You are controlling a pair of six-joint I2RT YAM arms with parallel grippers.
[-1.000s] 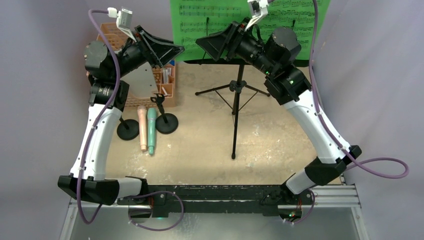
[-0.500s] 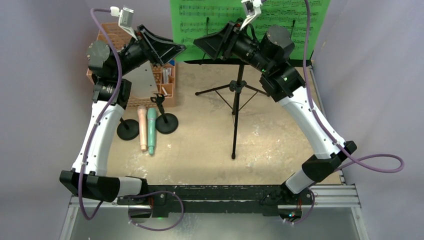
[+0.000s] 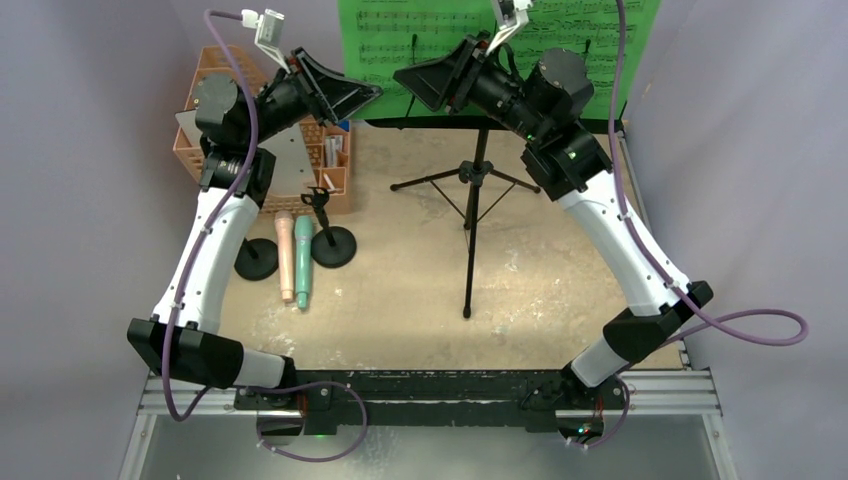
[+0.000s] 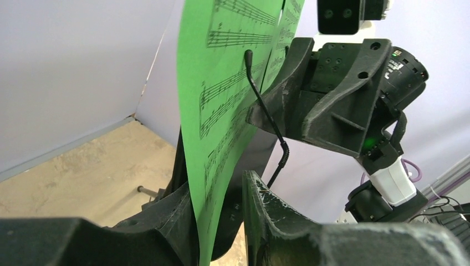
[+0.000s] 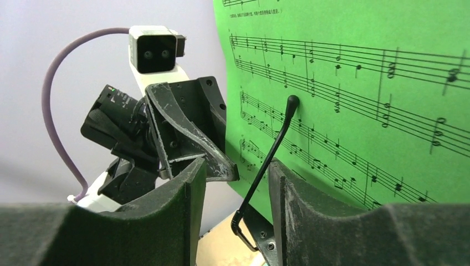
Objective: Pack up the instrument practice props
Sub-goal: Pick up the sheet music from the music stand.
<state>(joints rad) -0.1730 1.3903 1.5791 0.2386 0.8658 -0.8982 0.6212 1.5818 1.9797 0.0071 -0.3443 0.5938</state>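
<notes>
Two green sheet-music pages [image 3: 500, 45] stand on the black music desk, whose ledge [image 3: 480, 123] tops the tripod stand [image 3: 470, 200]. My left gripper [image 3: 365, 95] is open; its jaws straddle the left page's edge [image 4: 221, 83] in the left wrist view, gripper [image 4: 221, 205]. My right gripper [image 3: 425, 80] is open, with the black wire page-retainer [image 5: 266, 160] between its jaws [image 5: 237, 188], in front of the page [image 5: 360, 83]. The pink microphone [image 3: 285, 255] and the mint microphone [image 3: 303, 262] lie between two black round-based holders [image 3: 256, 262] [image 3: 334, 245].
An orange mesh organizer [image 3: 225, 75] stands at the back left with a grey-white board [image 3: 290, 160] leaning in it. The two grippers face each other closely at the page's left edge. The tripod legs [image 3: 430, 182] spread over the sandy table middle.
My left arm has shifted slightly to the right, its jaws still at the page's left edge. My right gripper has barely shifted.
</notes>
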